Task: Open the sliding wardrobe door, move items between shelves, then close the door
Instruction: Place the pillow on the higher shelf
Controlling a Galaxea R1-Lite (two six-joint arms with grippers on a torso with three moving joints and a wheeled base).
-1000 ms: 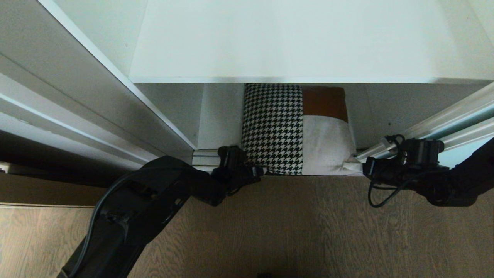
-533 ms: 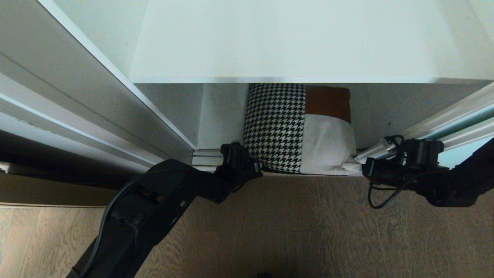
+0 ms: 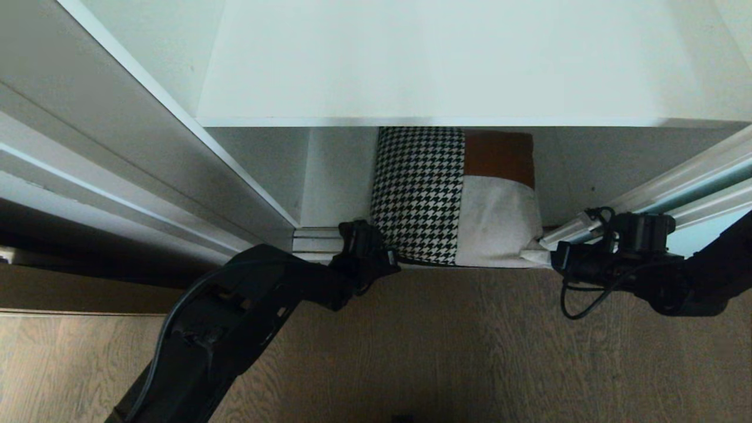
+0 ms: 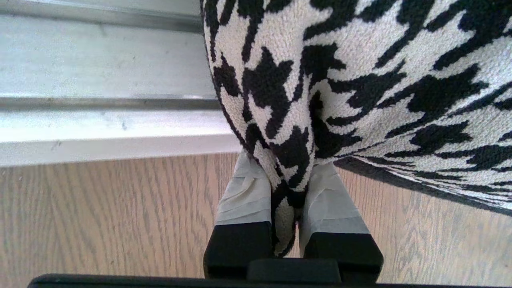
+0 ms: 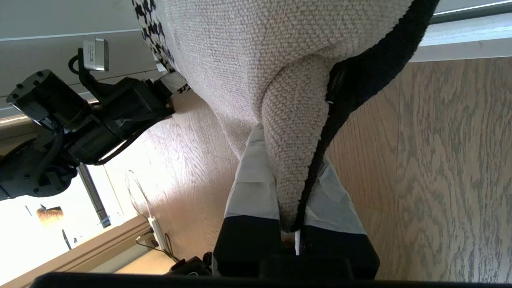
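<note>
No brand, label or writing can be read on anything in view. Nearest lies the grey-brown wood-grain floor [image 3: 446, 346], with both black arms reaching over it toward the wardrobe. The left gripper [image 4: 286, 180] is at the cushion's near left corner, and in its wrist view the taped fingers [image 4: 246, 196] are pinched narrow on a fold of houndstooth cloth. The right gripper [image 5: 288, 180] is at the near right corner, its taped fingers likewise closed tight on a tuck of cream fabric edged with a dark seam.

The cushion [image 3: 455, 200] is square, its left half black-and-white houndstooth, its right half a brown patch at the far end over a cream patch nearer. It lies on the lower shelf [image 3: 335, 176], a plain white board, with its near edge over the silver door track [image 3: 314, 241] and its far part hidden under the shelf above. The weave looks coarse and nubbly close up.

Beyond, the upper shelf [image 3: 446, 59] is a broad white board. At the right, the sliding wardrobe door [image 3: 699, 182] shows a pale blue-green strip in a silver-white frame.
</note>
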